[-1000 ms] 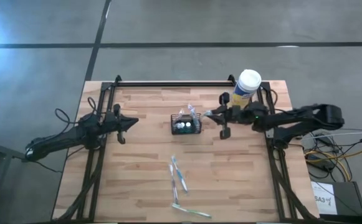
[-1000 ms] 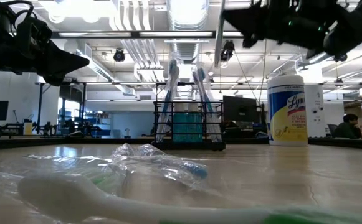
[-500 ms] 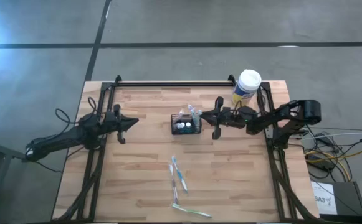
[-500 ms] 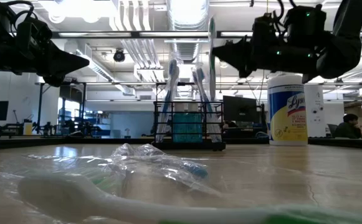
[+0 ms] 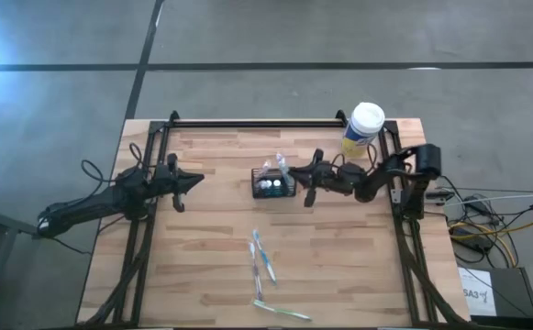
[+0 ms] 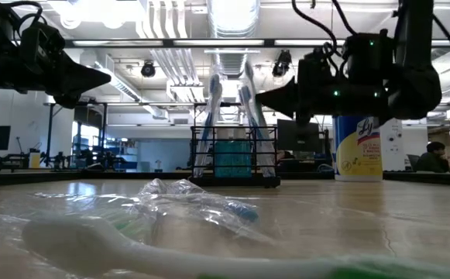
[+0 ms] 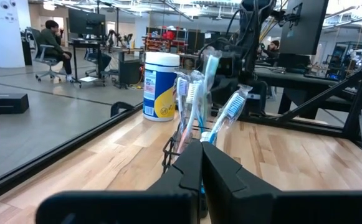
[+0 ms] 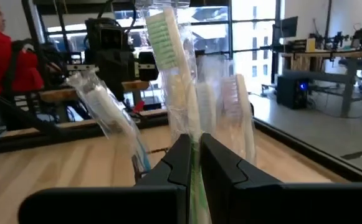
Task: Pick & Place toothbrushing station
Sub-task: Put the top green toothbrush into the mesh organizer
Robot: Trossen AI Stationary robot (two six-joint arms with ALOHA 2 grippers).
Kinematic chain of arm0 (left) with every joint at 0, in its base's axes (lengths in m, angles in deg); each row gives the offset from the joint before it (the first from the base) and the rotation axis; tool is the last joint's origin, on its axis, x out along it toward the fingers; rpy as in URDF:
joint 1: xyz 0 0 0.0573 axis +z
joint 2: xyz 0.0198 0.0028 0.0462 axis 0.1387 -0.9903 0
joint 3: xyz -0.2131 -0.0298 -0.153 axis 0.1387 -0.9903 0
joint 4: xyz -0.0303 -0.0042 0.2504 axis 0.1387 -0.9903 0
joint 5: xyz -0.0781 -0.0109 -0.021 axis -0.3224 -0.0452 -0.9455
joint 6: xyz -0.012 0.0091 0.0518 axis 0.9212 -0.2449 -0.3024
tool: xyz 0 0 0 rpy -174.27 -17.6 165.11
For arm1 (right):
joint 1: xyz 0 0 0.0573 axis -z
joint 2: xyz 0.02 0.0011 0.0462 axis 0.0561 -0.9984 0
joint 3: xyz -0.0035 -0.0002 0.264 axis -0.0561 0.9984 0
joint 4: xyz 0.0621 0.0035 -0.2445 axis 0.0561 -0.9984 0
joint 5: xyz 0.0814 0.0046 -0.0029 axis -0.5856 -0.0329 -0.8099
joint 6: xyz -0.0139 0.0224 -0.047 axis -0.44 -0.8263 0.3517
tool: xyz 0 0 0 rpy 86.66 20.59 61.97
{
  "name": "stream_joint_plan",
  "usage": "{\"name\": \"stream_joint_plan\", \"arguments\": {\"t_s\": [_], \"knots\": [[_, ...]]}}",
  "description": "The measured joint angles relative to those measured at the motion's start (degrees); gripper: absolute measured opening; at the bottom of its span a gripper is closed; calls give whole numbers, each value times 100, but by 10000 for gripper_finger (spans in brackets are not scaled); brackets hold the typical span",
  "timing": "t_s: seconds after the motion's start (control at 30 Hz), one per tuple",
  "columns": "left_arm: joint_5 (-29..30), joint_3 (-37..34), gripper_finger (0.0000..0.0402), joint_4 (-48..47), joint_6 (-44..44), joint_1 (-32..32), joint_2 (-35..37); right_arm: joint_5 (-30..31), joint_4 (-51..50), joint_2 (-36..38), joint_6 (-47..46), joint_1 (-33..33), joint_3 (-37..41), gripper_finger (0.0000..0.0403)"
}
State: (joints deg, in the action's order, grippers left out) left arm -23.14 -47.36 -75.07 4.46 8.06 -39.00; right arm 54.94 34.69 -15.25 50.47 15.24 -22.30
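The black wire caddy point(image 5: 274, 186) stands on the table's middle, with wrapped toothbrushes upright in it point(image 6: 215, 93). It also shows in the low view point(image 6: 234, 159). My right gripper point(image 5: 304, 181) is just right of the caddy, shut on a wrapped green-bristled toothbrush point(image 8: 168, 50) that stands beside the ones in the caddy. My left gripper point(image 5: 193, 181) is shut and empty, above the table's left side and pointing at the caddy point(image 7: 168, 149). My right gripper pinches the wrapped toothbrush's handle point(image 8: 194, 163) between its two fingers. The fingers lie level, come from the table's right side and cross the handle. The toothbrush stands upright with its bristle head point(image 8: 162, 28) on top. Its lower end is hidden.
A yellow canister with a white lid point(image 5: 363, 128) stands at the far right, behind my right arm. Loose wrapped toothbrushes point(image 5: 262, 257) and one more point(image 5: 283, 312) lie near the table's near edge. A dark rail point(image 5: 257, 122) runs along the far edge.
My right gripper has gone toward the table's left, up to the caddy, and has come down, staying shut. The toothbrush it carries has stayed upright and now stands close beside those in the caddy.
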Motion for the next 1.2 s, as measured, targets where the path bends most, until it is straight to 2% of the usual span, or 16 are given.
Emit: {"name": "stream_joint_plan", "arguments": {"t_s": [0.3, 0.63, 0.77, 0.93, 1.2], "knots": [[1, -7, 13, -24, 4, 1, 0, 430, 206, -628, 4, -169, -55, 18], [0, -9, 10, -23, 4, 2, 0, 435, 11, -307, 147, -233, -14, 22], [-1, -9, 12, -23, 2, 1, 0, 423, -273, -95, -81, -255, 15, 48], [-2, -9, 10, -23, 4, 1, 0, 429, -901, 305, -388, -266, 15, 97], [-2, -9, 11, -21, 9, 1, 0, 444, -1408, 1194, -185, -298, 15, 158]]}}
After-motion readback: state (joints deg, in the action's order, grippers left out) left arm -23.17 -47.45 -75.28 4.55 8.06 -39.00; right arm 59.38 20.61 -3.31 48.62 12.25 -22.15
